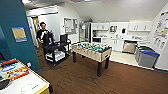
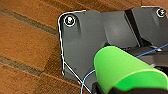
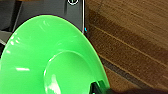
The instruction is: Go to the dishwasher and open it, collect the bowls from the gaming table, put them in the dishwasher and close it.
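Note:
A bright green bowl (image 2: 120,67) hangs in front of my dark grey base in the left wrist view, with my left gripper (image 2: 120,89) shut on its lower edge. A second, shallow green bowl (image 3: 50,57) looms large in the right wrist view, and my right gripper (image 3: 100,88) is clamped on its rim. The gaming table (image 1: 42,86), white-topped with a yellow frame, is close at the lower left of the head view. The dishwasher (image 1: 129,47) shows its steel front among the white kitchen cabinets far across the room.
A foosball table (image 1: 91,51) stands mid-room between me and the kitchen. A person (image 1: 43,33) stands behind a black cart (image 1: 56,51) at the left. A teal wall (image 1: 17,37) juts out beside the gaming table. Grey bins (image 1: 146,57) line the right wall.

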